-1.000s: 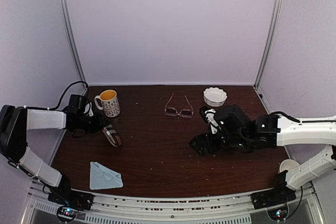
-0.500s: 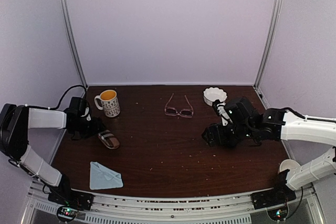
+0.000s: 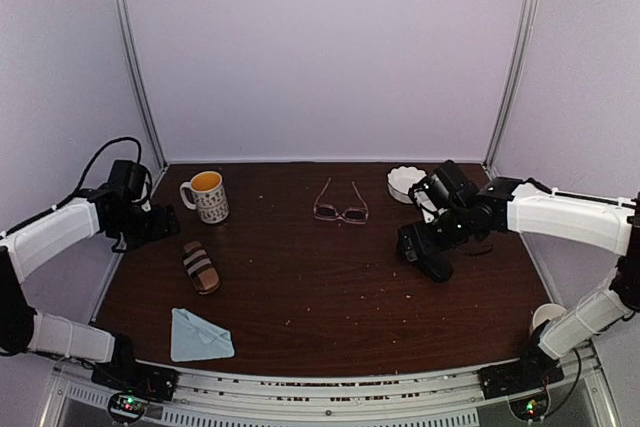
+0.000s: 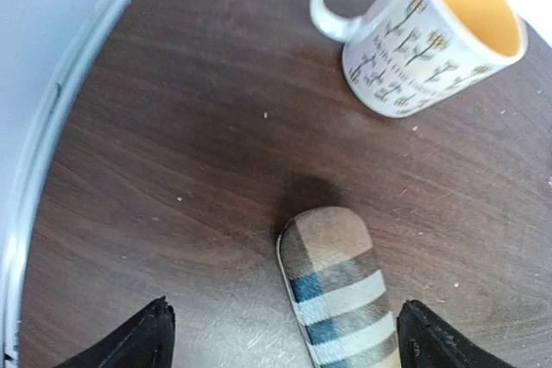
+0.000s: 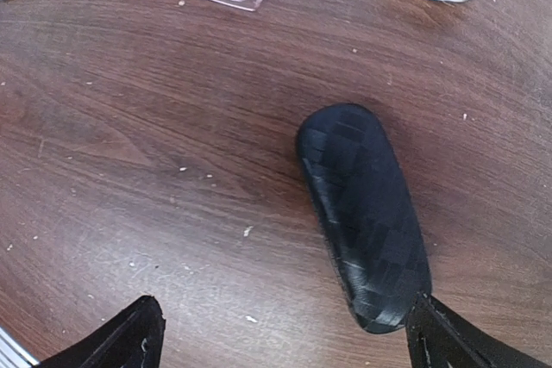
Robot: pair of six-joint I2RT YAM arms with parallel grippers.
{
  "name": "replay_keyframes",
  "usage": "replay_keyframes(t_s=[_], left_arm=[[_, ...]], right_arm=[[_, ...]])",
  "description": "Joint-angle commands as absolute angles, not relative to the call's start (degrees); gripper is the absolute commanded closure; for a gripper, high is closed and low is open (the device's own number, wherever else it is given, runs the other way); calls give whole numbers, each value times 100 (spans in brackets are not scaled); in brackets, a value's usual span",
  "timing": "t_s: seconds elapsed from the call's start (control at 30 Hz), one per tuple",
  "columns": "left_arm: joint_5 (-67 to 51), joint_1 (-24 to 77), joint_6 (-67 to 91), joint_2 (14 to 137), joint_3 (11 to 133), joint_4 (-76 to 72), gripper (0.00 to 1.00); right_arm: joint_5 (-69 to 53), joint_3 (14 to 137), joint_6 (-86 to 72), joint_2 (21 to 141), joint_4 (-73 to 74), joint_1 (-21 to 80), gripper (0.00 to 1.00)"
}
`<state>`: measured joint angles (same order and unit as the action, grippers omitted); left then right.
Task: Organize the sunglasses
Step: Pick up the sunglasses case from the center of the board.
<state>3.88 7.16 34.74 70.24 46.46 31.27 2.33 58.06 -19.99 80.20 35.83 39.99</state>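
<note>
- The left tool [image 4: 285,342] has just let go of the tan oblong case with blue and white stripes [image 4: 336,299]. A second ago it pinched that case at a tilt. Now the case lies flat on the dark wooden surface [image 3: 300,287], and the arm has pulled back toward the left wall.
- In its wrist view the left tool's jaws stand wide apart and hold nothing. The case's rounded end pokes up between the fingertips, clear of both.
- The right arm has swung back and to the right over the same second. The right tool [image 5: 289,338] is spread fully and grips nothing.
- The black woven-texture oblong case [image 5: 366,221] lies on the surface under the right tool. Its near end is just beside the right-hand fingertip; whether they touch I cannot tell.
- Both cases now look set down and closed, so my guess is that the casing work has yet to reach the pair still lying out.
- That pair, the thin pink-framed sunglasses with tinted lenses [image 3: 340,209], sits at the back centre of the surface. It is between the white patterned mug with a yellow inside [image 3: 205,195] and the small white scalloped bowl [image 3: 405,184], well apart from both tools.
- Its temple arms are unfolded and point toward the back wall, and the lens front faces the near edge.
- The frame's long axis runs roughly left to right, slightly skewed.
- No dark-framed pair shows in any view.
</note>
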Motion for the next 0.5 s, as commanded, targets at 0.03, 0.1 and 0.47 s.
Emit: replay_keyframes(t_s=[0.03, 0.1, 0.47], left_arm=[[836, 692, 3169, 6346, 5261, 4499, 3], [1125, 690, 3181, 6024, 5357, 4912, 2], [508, 694, 2664, 4743, 4934, 5137, 2]], right_arm=[[89, 6369, -1556, 8501, 4142, 3727, 0], [31, 6551, -1398, 8696, 4310, 3701, 0], [46, 7428, -547, 9711, 5177, 3501, 0]])
